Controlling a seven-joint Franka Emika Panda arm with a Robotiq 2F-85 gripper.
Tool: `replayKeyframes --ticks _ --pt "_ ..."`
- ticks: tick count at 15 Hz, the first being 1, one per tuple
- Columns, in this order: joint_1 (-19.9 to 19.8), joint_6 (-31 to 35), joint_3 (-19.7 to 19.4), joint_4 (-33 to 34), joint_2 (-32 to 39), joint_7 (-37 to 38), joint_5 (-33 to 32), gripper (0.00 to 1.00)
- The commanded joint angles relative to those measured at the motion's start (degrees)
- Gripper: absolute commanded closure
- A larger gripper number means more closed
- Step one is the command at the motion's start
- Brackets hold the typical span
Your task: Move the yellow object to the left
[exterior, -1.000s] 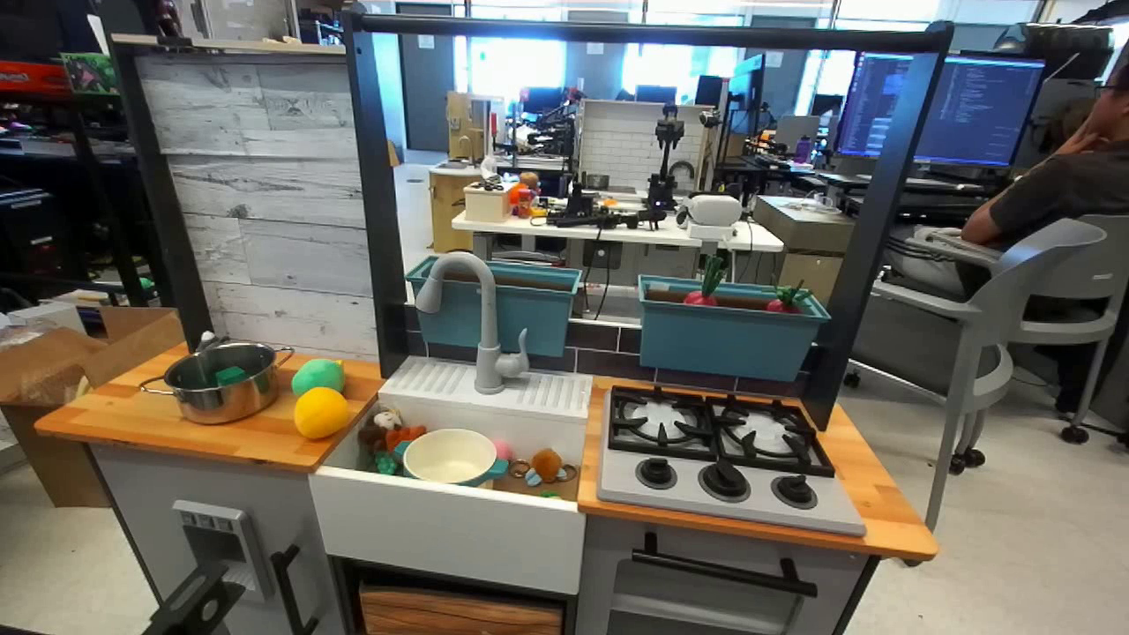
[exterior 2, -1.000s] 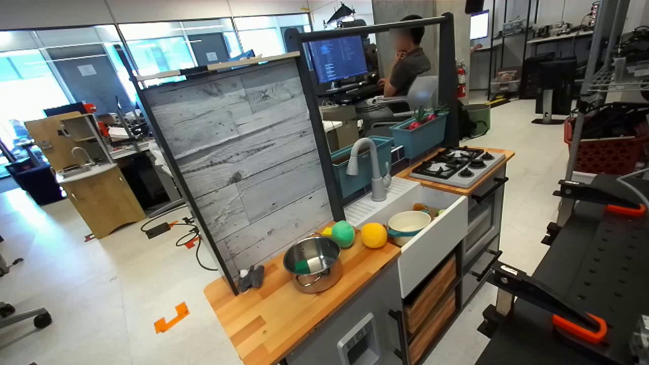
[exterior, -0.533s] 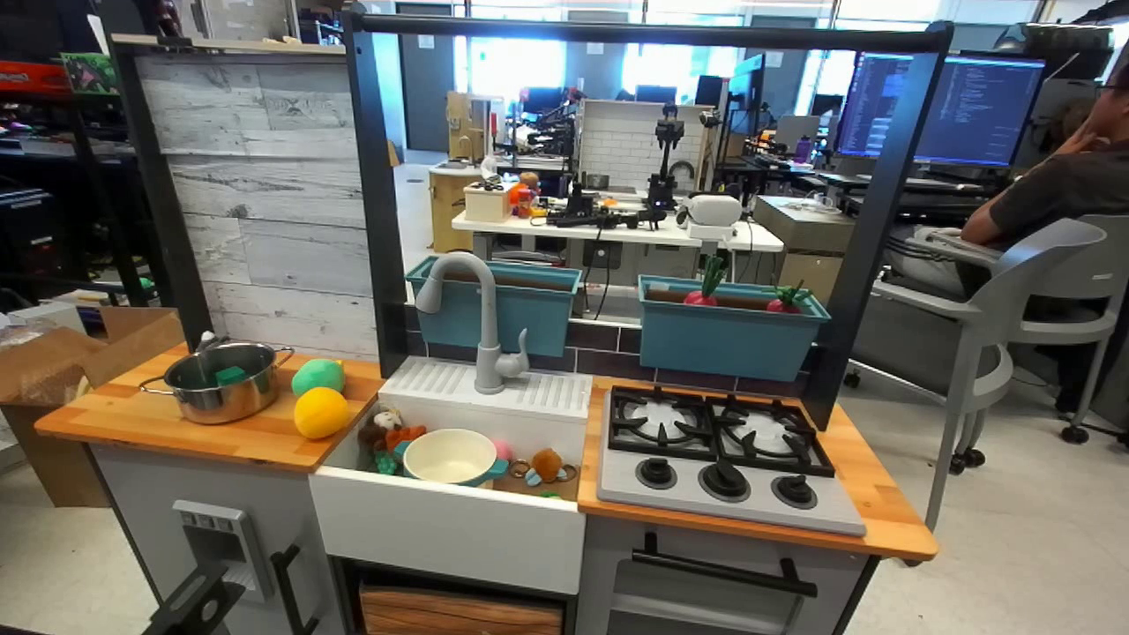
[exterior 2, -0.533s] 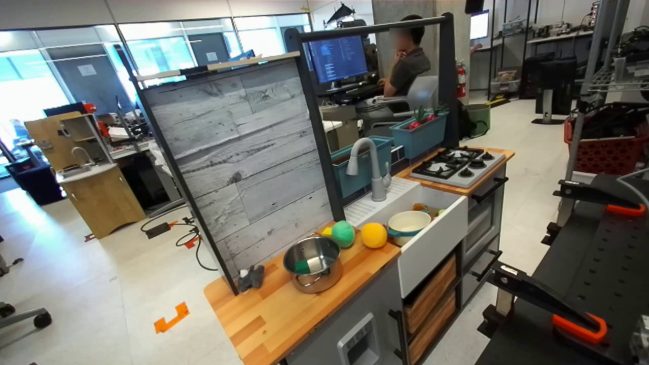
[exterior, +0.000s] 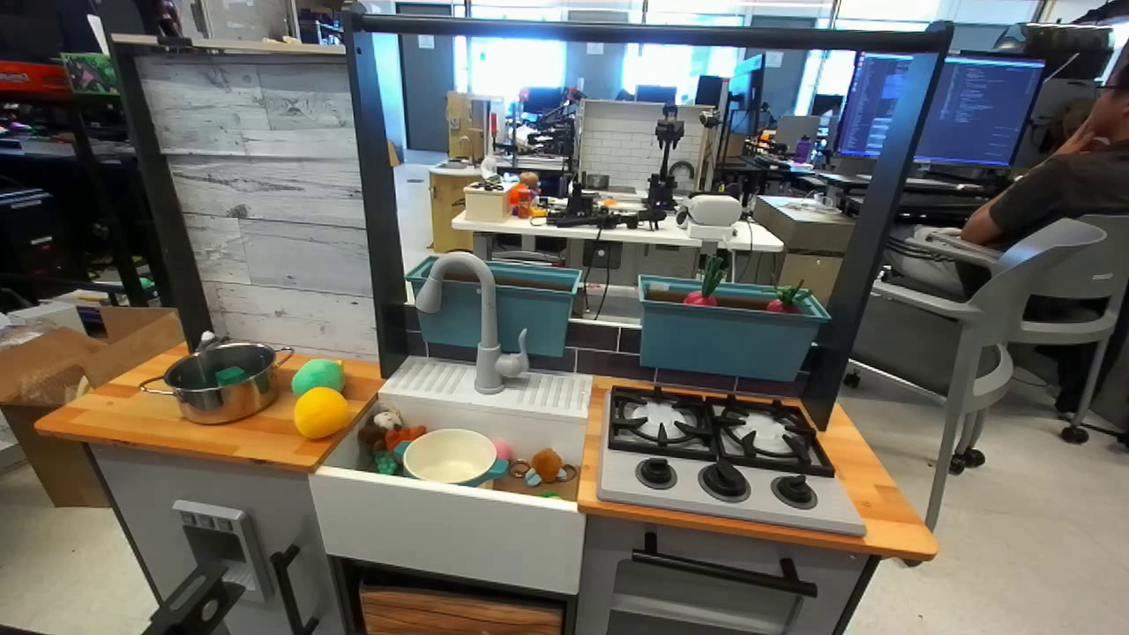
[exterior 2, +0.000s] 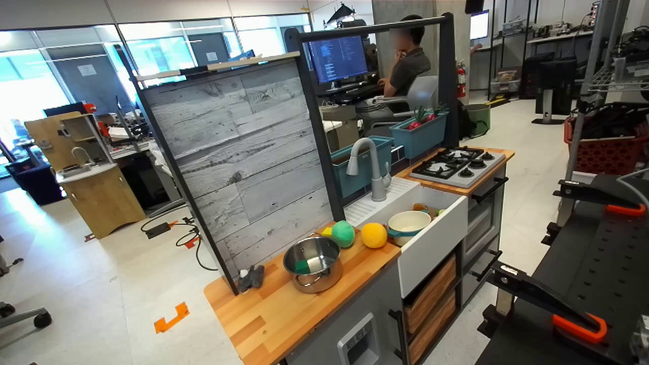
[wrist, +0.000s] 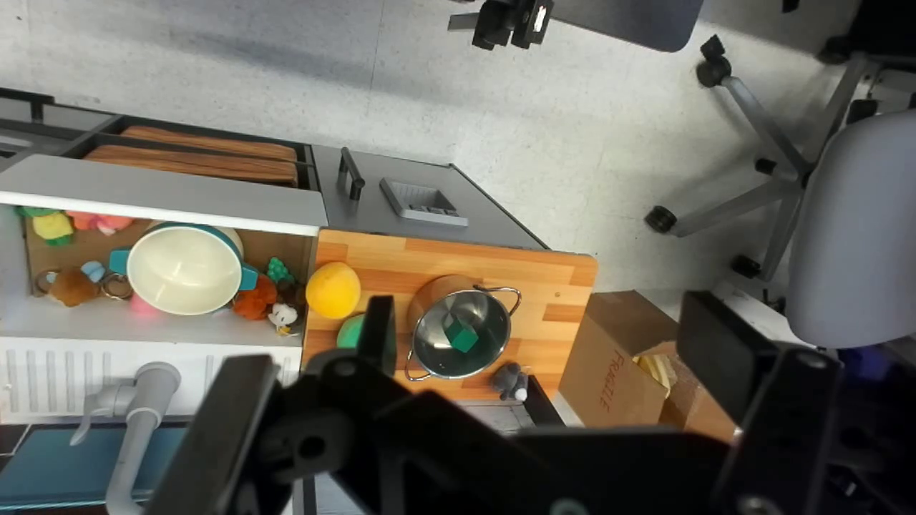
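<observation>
- The yellow ball (wrist: 333,290) is set on the wooden counter (wrist: 562,275), just beside the edge of the sink (exterior: 445,529), and is seen whole in all three views.
- The gripper (wrist: 542,322) is shown in the wrist view with its fingers (wrist: 377,336) spread wide apart.
- Just beside the yellow ball, a green ball (exterior 2: 343,234) is placed; a thin gap is shown between the two in an exterior view.
- Farther left in an exterior view, a steel pot (exterior: 220,407) is set on the same counter, near the green ball, with a green block (wrist: 461,336) lying inside it.
- A grey toy (exterior 2: 252,278) is placed beyond the pot, near the foot of the wood-patterned panel (exterior 2: 233,162).
- In the sink, a cream-coloured pan (exterior: 450,459) with teal handles is flanked by small toys (wrist: 255,295).
- In the wrist view, the green ball is largely covered by one finger, and the lower part is filled by the dark, blurred gripper body.
- In an exterior view, a small yellow patch (exterior 2: 327,231) is partly hidden by the green ball; whether it belongs to the ball cannot be told.
- In an exterior view, a dark part (exterior: 198,604) is cut off by the lower edge and cannot be identified.
- By the right edge there, a seated person (exterior: 1058,194) is also cut off.
</observation>
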Motion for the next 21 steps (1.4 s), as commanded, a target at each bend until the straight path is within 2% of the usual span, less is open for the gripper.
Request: replayKeyframes --ticks 1,8,11,15,21 --pt "-1.99 -0.24 1.87 0.12 0.11 -0.43 0.58 0.0" --pt "-2.14 0.56 1.83 -0.26 0.02 -1.35 0.42 0.0" --pt "-2.59 2.96 1.93 0.68 3.0 -3.52 0.58 0.0" --pt "-3.56 6.23 1.76 3.92 10.0 -6.28 1.0 0.0" --pt "-6.69 7.19 3.47 13.15 23.68 -9.14 1.62 0.0"
